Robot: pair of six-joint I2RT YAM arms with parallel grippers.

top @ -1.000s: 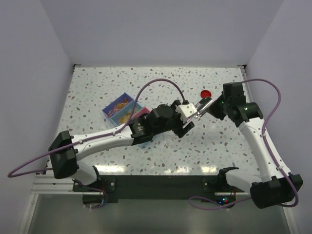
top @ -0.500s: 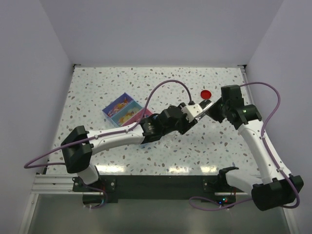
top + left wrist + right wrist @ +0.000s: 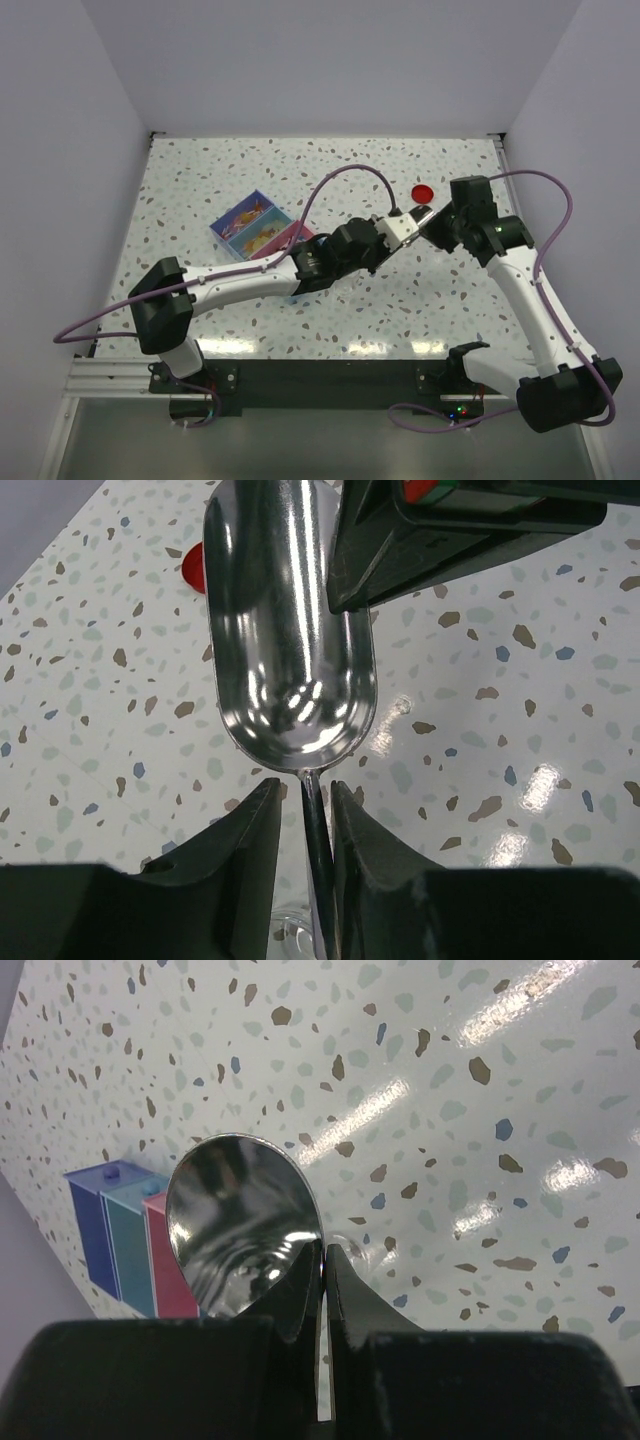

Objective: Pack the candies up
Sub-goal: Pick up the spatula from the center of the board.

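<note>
On your left, the three-part plastic box [image 3: 219, 231] with blue, light-blue and pink compartments sits on the speckled terrazzo table [image 3: 400, 310]. The candies [image 3: 262, 235] lie in it as orange-yellow speckled heaps, in the blue and light-blue parts. The left arm covers part of the pink one, so you cannot judge its contents. From the right wrist you see only the box's outer walls [image 3: 120, 1235].

Moving right, your left gripper [image 3: 305, 785] is closing around the thin handle of the shiny metal scoop [image 3: 290, 650]. Its bowl shows nothing but bare polished metal and reflections. The small round red lid [image 3: 422, 192] lies flat on the table just beyond the scoop.

Your right gripper [image 3: 325, 1250] meets the scoop from the other side. Its fingers are clenched on a thin metal edge at the bowl's rim, and the bowl looks bare from there too.
</note>
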